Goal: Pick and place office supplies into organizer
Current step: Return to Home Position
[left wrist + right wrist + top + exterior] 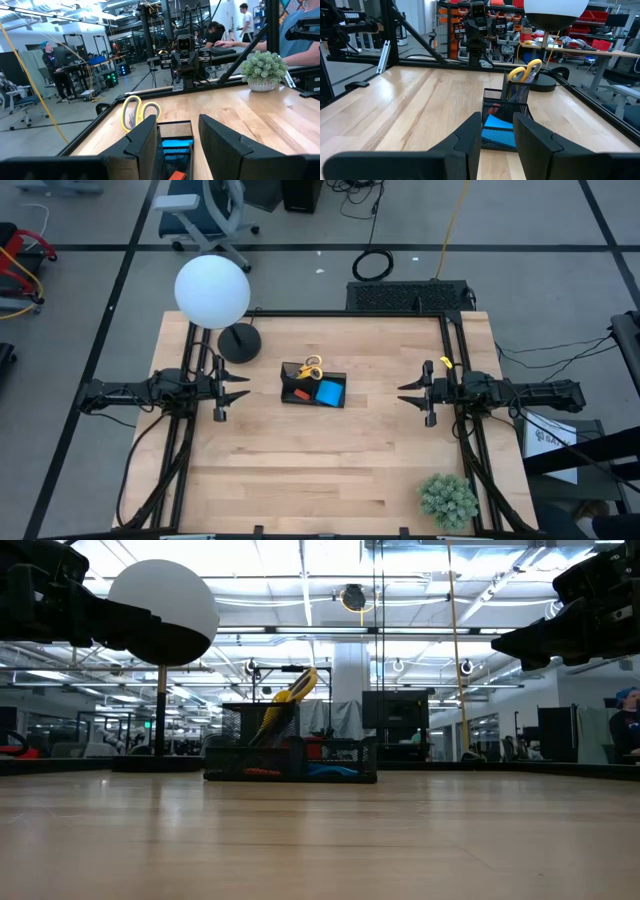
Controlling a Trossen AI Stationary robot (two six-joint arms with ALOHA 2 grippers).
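Now scissors (312, 367) stand handles-up, tilted, in organizer (312, 404); left hand (238, 387), right hand (405, 394) released.

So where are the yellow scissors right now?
In the high view, the scissors stand handles-up in the black organizer in the middle of the table, beside the blue pad and right of the lamp base.

The blades of the scissors (526, 71) are hidden inside the organizer (517, 95); the lamp globe (555, 7) is cut off in the right wrist view.
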